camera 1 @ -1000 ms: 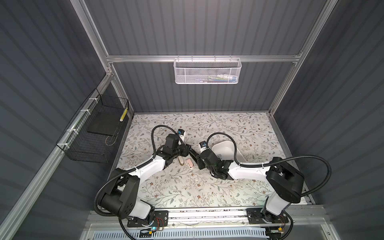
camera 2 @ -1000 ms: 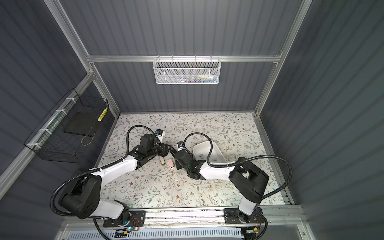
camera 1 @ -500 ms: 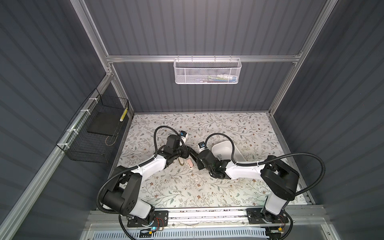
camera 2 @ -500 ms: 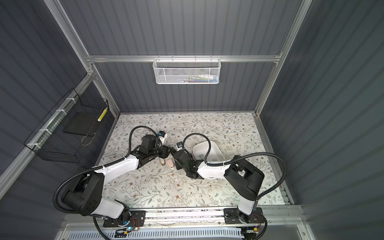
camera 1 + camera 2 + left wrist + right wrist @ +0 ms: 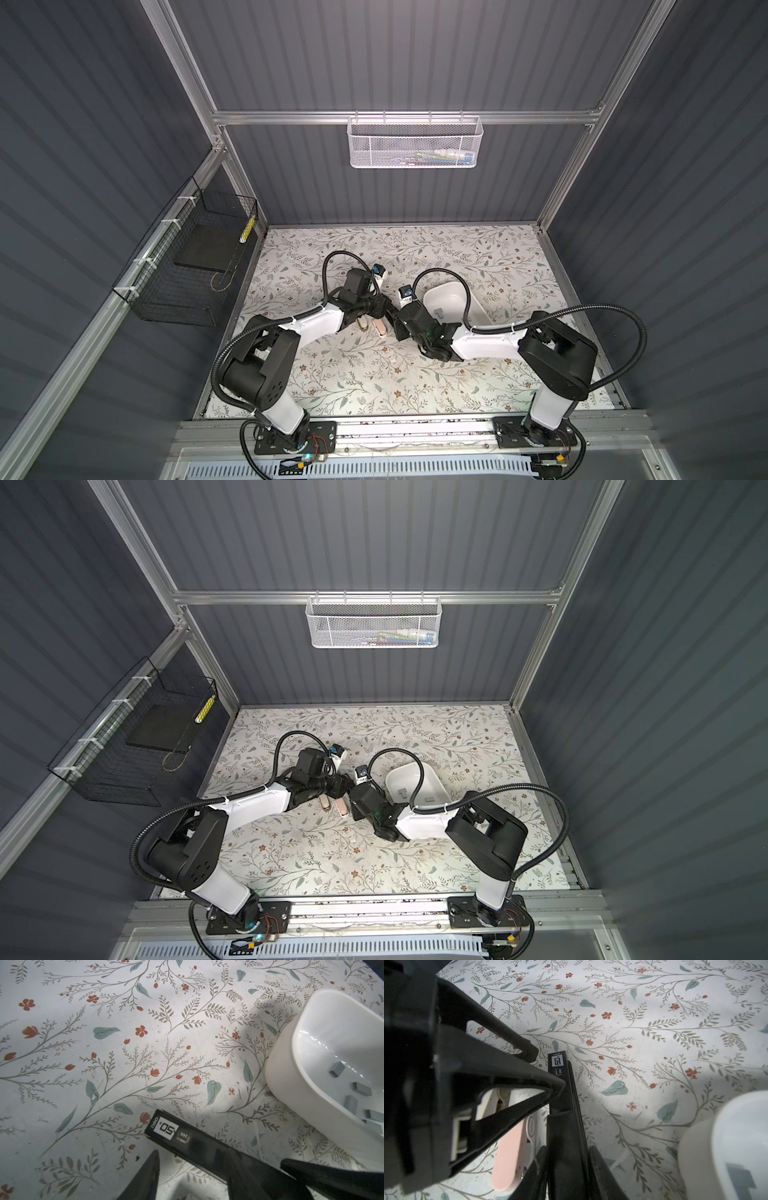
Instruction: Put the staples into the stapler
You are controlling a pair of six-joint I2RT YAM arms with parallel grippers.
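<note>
A long black stapler bar with a white "50" label juts out above the table, and my right gripper is around it, one finger on each side. My left gripper faces it, open, one fingertip against the bar and the other apart. The table shows between the fingers of the left gripper in its wrist view. A pink and white stapler part lies on the table under both grippers. Several grey staples lie in a white tub.
The white tub stands just right of the right wrist, with its cable arching over it. A black wire basket hangs on the left wall. A white mesh basket hangs on the back wall.
The two grippers have drawn closer together over the pink stapler part. The left gripper has moved right toward the black bar. The right arm has shifted slightly left.
</note>
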